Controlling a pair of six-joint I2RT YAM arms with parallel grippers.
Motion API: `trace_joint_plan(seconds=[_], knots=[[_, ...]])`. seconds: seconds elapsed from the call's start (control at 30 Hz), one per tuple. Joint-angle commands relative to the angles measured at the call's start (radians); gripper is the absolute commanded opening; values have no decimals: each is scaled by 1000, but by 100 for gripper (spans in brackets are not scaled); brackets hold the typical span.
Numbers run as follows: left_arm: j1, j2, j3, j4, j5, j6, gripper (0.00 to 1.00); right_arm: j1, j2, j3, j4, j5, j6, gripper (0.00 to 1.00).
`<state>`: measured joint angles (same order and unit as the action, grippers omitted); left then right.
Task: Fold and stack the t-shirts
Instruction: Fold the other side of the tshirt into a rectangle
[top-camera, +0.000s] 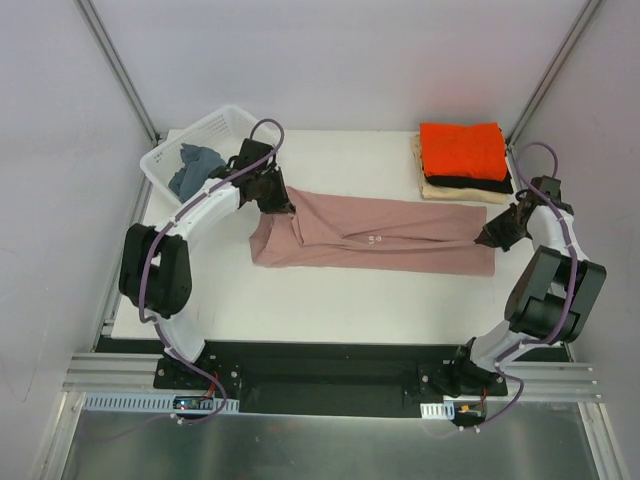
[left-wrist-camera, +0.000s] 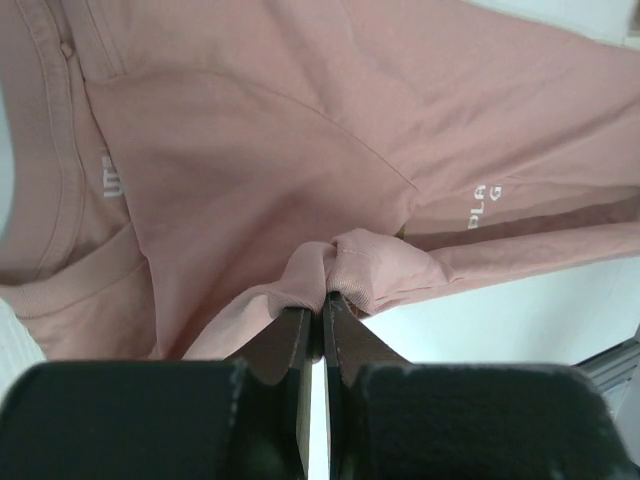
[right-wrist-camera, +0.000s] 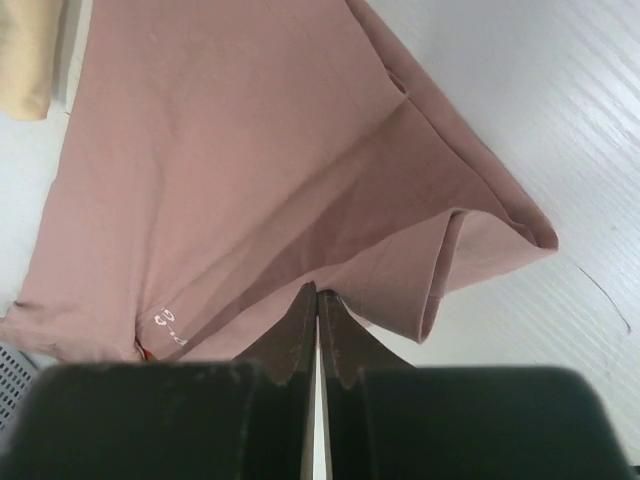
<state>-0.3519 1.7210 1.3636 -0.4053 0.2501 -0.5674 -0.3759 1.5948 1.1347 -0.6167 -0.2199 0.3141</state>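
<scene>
The dusty-pink t-shirt (top-camera: 380, 238) lies across the table middle, folded lengthwise, its small white chest mark (top-camera: 376, 239) up. My left gripper (top-camera: 285, 205) is shut on a bunch of its cloth at the left end; the left wrist view shows the pinched fold (left-wrist-camera: 330, 275) and the collar (left-wrist-camera: 55, 150). My right gripper (top-camera: 487, 238) is shut on the shirt's edge (right-wrist-camera: 330, 290) at the right end. At the back right lies a stack: a bright orange shirt (top-camera: 462, 150) on top, a black one (top-camera: 480, 184), a cream one (top-camera: 455, 193) at the bottom.
A white plastic basket (top-camera: 165, 170) stands at the back left and holds a grey-blue cloth (top-camera: 193, 167). White walls and slanted metal posts (top-camera: 120, 65) close in the table at the back. The black base rail (top-camera: 330, 380) runs along the near edge.
</scene>
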Motion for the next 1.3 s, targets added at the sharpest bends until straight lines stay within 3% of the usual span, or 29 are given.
trace_joint_plan(seconds=[0.0, 0.13, 0.17, 0.27, 0.3, 0.37, 0.47, 0.5, 0.63, 0.83, 0.87, 1.0, 1.27], knots=[[17, 106, 104, -6, -34, 64, 0, 20, 68, 86, 11, 39, 31, 2], [37, 218, 202, -13, -66, 69, 0, 28, 160, 148, 17, 69, 52, 3], [42, 259, 244, -16, -64, 70, 0, 29, 174, 161, 18, 92, 49, 7], [45, 316, 313, -39, -49, 84, 36, 37, 232, 235, -26, 114, 39, 25], [45, 319, 322, -46, -51, 92, 64, 41, 240, 259, -34, 113, 27, 32], [45, 307, 322, -55, -67, 95, 87, 58, 228, 269, -44, 126, 0, 69], [45, 250, 289, -59, -58, 104, 97, 95, 176, 273, -86, 187, -55, 97], [45, 227, 273, -59, -48, 101, 99, 104, 157, 270, -98, 206, -64, 97], [34, 138, 168, -58, 30, 69, 99, 166, 21, 189, -100, 249, -107, 97], [-33, 84, 37, -23, 78, 15, 99, 207, -96, 28, -63, 180, -130, 97], [-47, 98, 38, -21, 75, 8, 97, 209, -101, 19, -63, 163, -141, 97], [-53, 152, 64, -18, 60, -9, 74, 210, -131, -21, -83, 169, -147, 97], [-58, 227, 58, -18, 84, -17, 58, 210, -165, -21, -115, 197, -161, 97]])
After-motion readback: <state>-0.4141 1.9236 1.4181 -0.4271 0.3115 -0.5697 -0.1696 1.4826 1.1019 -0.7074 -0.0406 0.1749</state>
